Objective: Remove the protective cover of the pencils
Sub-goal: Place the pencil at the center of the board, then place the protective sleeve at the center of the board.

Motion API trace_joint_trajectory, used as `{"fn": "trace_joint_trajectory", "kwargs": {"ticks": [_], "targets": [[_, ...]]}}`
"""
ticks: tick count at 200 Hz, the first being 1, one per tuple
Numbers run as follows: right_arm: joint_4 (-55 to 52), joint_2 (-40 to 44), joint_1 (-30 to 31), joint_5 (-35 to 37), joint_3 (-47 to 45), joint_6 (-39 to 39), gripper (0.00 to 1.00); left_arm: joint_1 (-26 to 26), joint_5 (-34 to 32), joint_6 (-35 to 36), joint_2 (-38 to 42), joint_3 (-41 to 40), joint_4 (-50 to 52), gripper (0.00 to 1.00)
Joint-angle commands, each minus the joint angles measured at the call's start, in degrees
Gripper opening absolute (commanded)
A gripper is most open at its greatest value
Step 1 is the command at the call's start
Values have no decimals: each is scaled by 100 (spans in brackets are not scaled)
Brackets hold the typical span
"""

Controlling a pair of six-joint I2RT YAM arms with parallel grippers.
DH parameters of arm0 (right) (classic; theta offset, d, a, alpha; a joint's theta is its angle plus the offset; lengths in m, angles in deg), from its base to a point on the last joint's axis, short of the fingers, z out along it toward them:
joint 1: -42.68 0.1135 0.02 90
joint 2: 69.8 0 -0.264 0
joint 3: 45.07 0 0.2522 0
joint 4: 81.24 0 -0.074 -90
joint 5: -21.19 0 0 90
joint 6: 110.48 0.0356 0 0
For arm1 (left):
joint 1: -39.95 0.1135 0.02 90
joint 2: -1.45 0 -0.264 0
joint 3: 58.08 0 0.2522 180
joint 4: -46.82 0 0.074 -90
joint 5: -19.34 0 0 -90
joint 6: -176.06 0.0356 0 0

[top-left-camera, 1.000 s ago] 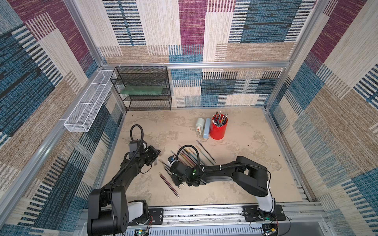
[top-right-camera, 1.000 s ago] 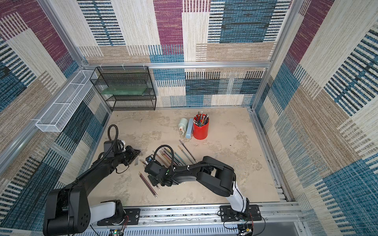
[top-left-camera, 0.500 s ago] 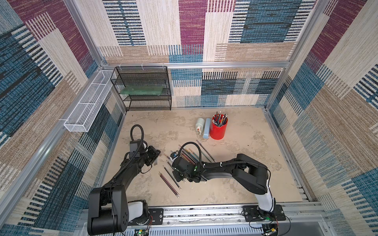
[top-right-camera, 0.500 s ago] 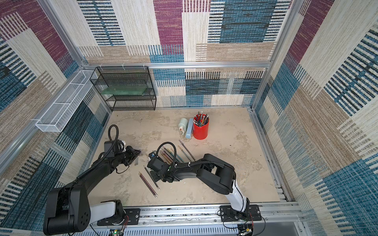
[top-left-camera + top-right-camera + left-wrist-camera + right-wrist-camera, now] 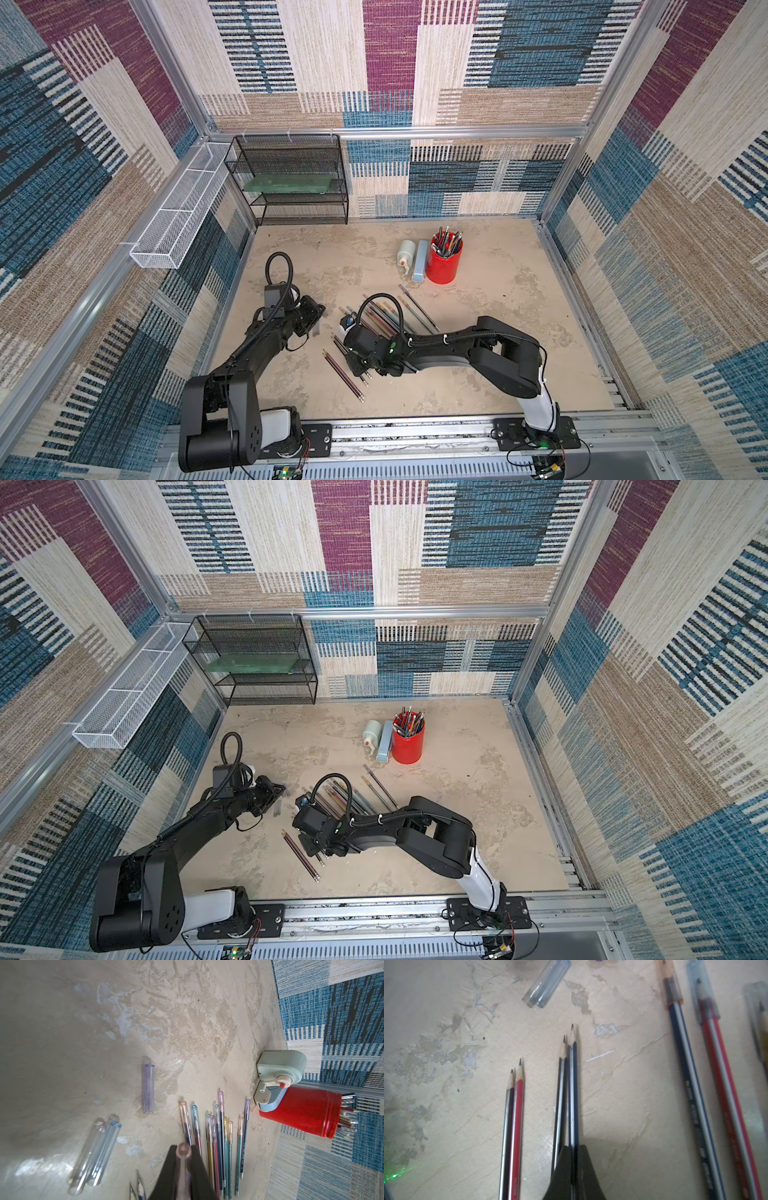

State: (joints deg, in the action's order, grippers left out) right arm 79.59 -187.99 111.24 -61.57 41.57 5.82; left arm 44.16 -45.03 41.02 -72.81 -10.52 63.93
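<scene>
The left end effector (image 5: 184,1151) is clamped on a pink clear cover (image 5: 182,1172), and the right end effector (image 5: 572,1148) grips a bare blue pencil (image 5: 572,1084) low over the bench (image 5: 478,374). The capped pencils (image 5: 220,1138) lie in a row near the bench's middle, with loose covers (image 5: 148,1088) beside them

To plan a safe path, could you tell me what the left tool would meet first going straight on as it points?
Probably the orange-capped pencil, lying just ahead of the left tool, which is shut on a pink cap; whether the tool is low enough to touch it is unclear.
</scene>
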Motion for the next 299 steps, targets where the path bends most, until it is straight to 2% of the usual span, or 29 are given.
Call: {"fn": "trace_joint_trajectory", "kwargs": {"ticks": [1,30,64,141,200,256,299], "targets": [[-206,-33,0,92,16,133,0,-42,-115,191,-36,82,-21,0],[-219,-11,0,84,-10,180,0,-102,-189,246,-61,131,-19,0],[-241,-11,15,101,-3,200,12,-205,-350,337,-202,261,47,0],[-303,31,-29,140,51,162,22,-560,-1044,775,-943,1011,710,0],[-367,171,-35,200,127,116,24,-623,-1329,909,-1437,1439,1177,0],[-407,408,-107,294,148,88,26,-715,-1285,1059,-1863,1782,1381,0],[-426,455,-201,348,112,81,28,-737,-1387,1076,-2003,1894,1507,3]]}}
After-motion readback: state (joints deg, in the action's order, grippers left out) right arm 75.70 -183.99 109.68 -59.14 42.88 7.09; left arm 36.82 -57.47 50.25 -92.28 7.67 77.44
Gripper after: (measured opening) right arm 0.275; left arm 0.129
